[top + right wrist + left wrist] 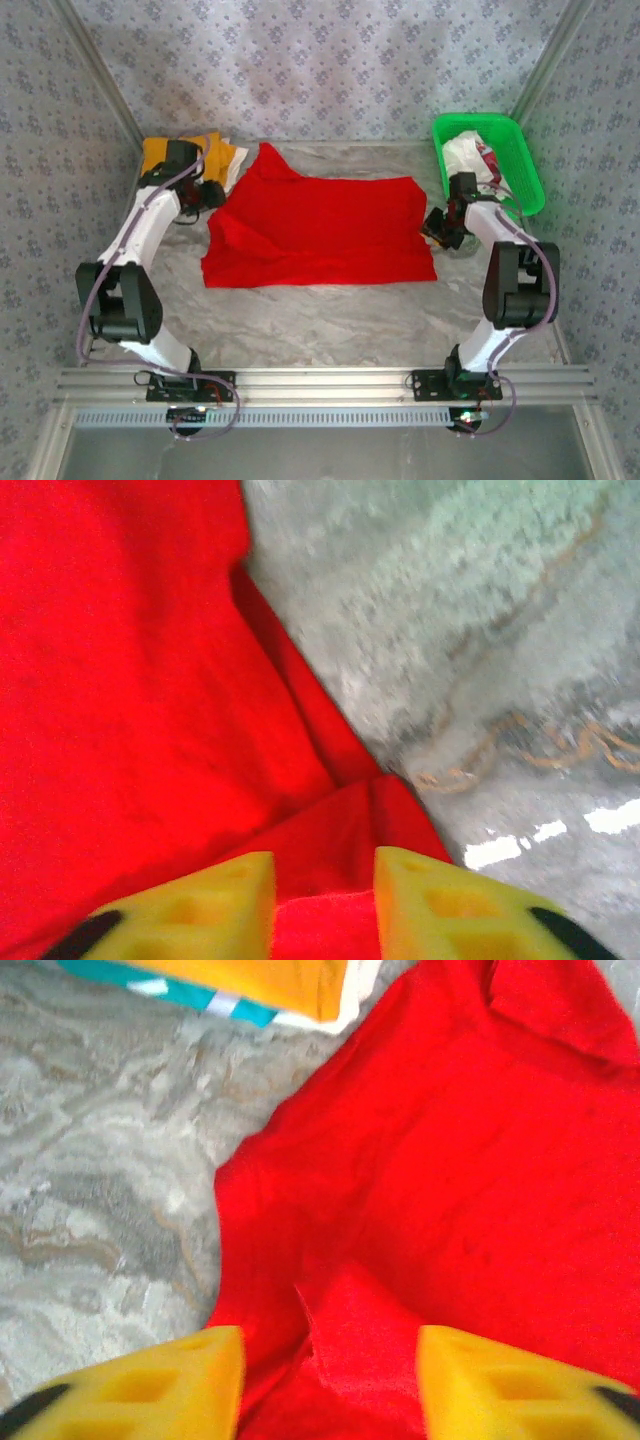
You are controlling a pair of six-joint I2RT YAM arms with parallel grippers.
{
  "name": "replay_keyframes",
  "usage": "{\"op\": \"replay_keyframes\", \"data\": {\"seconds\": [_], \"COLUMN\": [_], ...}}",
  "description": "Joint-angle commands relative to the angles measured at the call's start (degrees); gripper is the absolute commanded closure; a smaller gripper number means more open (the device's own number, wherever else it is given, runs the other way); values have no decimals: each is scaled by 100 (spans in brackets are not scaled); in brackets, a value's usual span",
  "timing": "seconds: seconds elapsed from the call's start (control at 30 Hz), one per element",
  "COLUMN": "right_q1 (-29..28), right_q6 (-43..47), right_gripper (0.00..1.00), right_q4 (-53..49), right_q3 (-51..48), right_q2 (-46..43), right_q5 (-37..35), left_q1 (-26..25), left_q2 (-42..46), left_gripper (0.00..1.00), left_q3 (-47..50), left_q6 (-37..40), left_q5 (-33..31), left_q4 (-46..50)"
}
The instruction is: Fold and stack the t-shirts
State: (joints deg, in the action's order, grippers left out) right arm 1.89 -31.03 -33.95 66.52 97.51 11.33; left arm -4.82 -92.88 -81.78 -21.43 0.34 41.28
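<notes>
The red t-shirt point(320, 232) lies spread across the middle of the marbled table point(320, 325), one sleeve pointing toward the back wall, its lower left edge rumpled. The left gripper point(207, 196) sits at the shirt's upper left edge. In the left wrist view, the left gripper point(330, 1365) has its yellow fingers point(180, 1385) well apart, a raised fold of red cloth lying loose between them. The right gripper point(441, 228) sits at the shirt's right edge. In the right wrist view its jaws stand partly apart over a folded corner, not pinching it. Behind the left gripper, an orange-yellow t-shirt point(260, 980) tops a folded stack showing teal and white edges. A white t-shirt with red marks point(474, 156) lies in the green mesh basket point(525, 160) at back right.
</notes>
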Motion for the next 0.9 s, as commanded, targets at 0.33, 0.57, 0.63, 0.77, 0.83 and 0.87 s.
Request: {"op": "replay_keyframes", "data": {"seconds": [0.33,0.57,0.63,0.77,0.83,0.87], "right_q1": [-374,-1299,-1349,-1431,-1494,-1526], "right_q6": [200,278,261,190,217,239], "right_gripper": [64,95,98,100,100,100], "right_q4": [491,1300,1312,1635,1731,1762], "right_q3": [-435,-1307,-1222,-1212,-1152,-1117], "right_q2": [-1470,-1709,-1267,-675,-427,-280], "right_q5": [435,278,328,352,345,327], "left_q1": [22,-289,-530,-766,-775,-775], "left_q2": [1867,2225,1990,1370,1084,922], "left_gripper": [45,49,50,48,45,44], "left_q3": [1667,2841,2796,2796,2804,2793], "left_q6": [-616,-834,-925,-1055,-1090,-1102], "left_q5": [128,758,743,674,616,544], "left_q4": [-956,-959,-980,-1126,-1287,-1367]}}
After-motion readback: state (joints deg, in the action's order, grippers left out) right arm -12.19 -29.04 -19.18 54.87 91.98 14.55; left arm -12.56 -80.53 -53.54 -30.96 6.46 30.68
